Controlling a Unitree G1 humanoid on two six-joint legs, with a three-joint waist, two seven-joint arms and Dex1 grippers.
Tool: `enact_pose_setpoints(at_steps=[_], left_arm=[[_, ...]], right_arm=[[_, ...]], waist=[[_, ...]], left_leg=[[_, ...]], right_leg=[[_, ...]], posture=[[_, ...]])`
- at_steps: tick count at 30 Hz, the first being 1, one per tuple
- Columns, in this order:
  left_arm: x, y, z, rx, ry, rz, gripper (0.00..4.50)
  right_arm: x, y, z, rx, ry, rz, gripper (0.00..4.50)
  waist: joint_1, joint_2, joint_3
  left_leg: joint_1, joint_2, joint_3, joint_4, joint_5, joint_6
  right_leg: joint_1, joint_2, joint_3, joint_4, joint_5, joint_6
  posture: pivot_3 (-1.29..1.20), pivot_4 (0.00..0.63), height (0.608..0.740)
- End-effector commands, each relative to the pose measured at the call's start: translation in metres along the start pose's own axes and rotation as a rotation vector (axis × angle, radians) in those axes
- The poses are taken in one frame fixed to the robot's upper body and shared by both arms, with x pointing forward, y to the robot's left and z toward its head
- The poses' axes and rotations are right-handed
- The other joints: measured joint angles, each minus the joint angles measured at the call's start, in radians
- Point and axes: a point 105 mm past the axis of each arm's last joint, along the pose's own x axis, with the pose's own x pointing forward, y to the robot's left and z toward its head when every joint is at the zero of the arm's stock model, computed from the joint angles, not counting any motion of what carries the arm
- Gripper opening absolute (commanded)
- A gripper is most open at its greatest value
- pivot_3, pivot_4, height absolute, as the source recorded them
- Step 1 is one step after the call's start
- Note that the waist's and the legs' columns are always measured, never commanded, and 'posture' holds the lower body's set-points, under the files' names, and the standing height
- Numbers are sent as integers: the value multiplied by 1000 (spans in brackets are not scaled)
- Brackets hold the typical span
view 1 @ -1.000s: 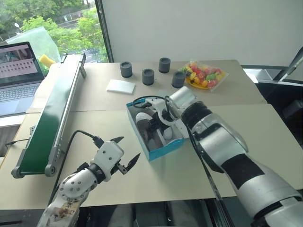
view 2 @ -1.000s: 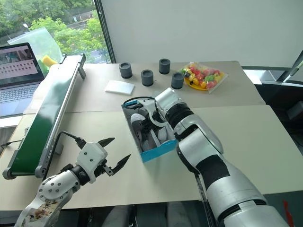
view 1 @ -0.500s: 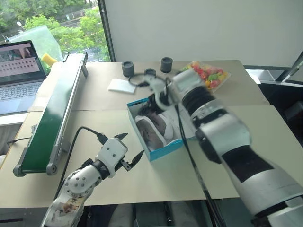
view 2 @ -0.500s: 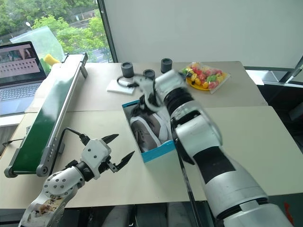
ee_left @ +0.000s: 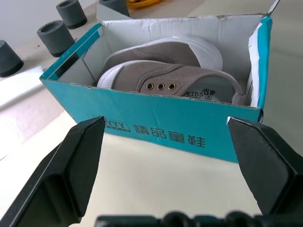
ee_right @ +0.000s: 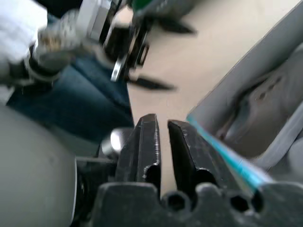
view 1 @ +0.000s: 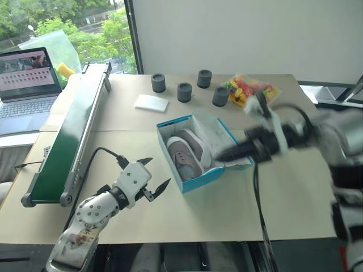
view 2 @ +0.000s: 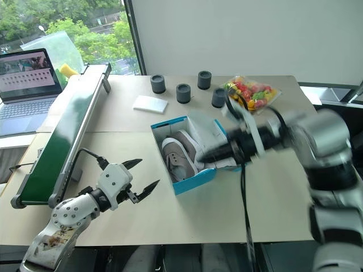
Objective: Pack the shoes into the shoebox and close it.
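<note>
The teal shoebox (view 1: 199, 178) stands open at the table's middle, its white lid (view 1: 222, 136) folded back toward the right. Both grey-beige shoes (view 1: 187, 154) lie side by side inside it. My left gripper (view 2: 146, 174) hovers open just in front of the box's near left corner, pointing at the printed side wall (ee_left: 161, 130). My right gripper (ee_right: 162, 123) is shut with nothing between its fingers. It points left from the right side of the box, its tips (view 1: 222, 155) over the lid's edge, blurred by motion.
A long green conveyor (view 1: 71, 136) runs along the left, with a laptop (view 1: 28, 85) beyond it. Several black cylinders (view 1: 184, 92), a white pad (view 1: 151, 102) and a bag of coloured pieces (view 1: 250, 90) sit at the back. A black cable (view 1: 258, 209) hangs from the right arm.
My right gripper has come out of the box, swung back and to the right, and shut. Both shoes stay in the box. The left gripper has held still.
</note>
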Motion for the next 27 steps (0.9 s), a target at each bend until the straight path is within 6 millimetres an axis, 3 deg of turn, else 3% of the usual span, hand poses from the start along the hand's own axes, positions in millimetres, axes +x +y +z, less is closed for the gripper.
enact_pose_setpoints(at_steps=[1, 7, 11, 19, 22, 25, 27], left_arm=[[-2, 1, 11, 32, -49, -28, 4398], [-7, 4, 9, 36, -37, -35, 4398], [-9, 5, 9, 37, -31, -34, 4398], [-11, 6, 12, 43, -33, -29, 4398], [-12, 8, 12, 51, -28, -28, 4398], [-12, 9, 13, 61, -24, -28, 4398], [-13, 11, 13, 64, -23, -23, 4398]], right_arm=[[13, -14, -31, -112, 158, -136, 52], [30, -86, -58, -6, 227, -627, 52], [17, -127, -72, 17, 239, -1007, 52], [4, -147, -81, 135, 122, -1384, 52], [-2, -150, -73, 209, -34, -1532, 52], [-1, -153, -43, 497, -601, -1510, 52], [0, -155, -28, 714, -964, -1354, 52]], waist=[[-10, 0, 0], [-22, -1, -1], [-12, -2, -1], [4, -2, -1], [2, -2, -1], [-8, -2, -1], [-16, -2, -1]], left_leg=[[3, 1, 1, 0, 0, 0], [5, 3, 5, 0, 1, -1], [2, 1, 3, 1, 1, -1], [-1, -1, 1, 2, 1, -1], [1, -1, 2, 1, 1, -1], [2, 0, 2, 1, 1, -1], [2, 1, 2, 1, 1, -1]], right_leg=[[2, 1, 1, 0, -2, 4], [2, 2, 4, 2, -4, 5], [-2, 1, 5, 4, 0, -1], [-1, -1, 4, 2, 0, 0], [0, 0, 3, 3, 1, 0], [-1, 1, 4, 4, 1, 0], [-1, 1, 5, 4, 1, 0]], posture=[[0, 150, 737], [0, 150, 737], [0, 150, 737], [0, 150, 737], [0, 150, 737], [0, 150, 737], [0, 150, 737]])
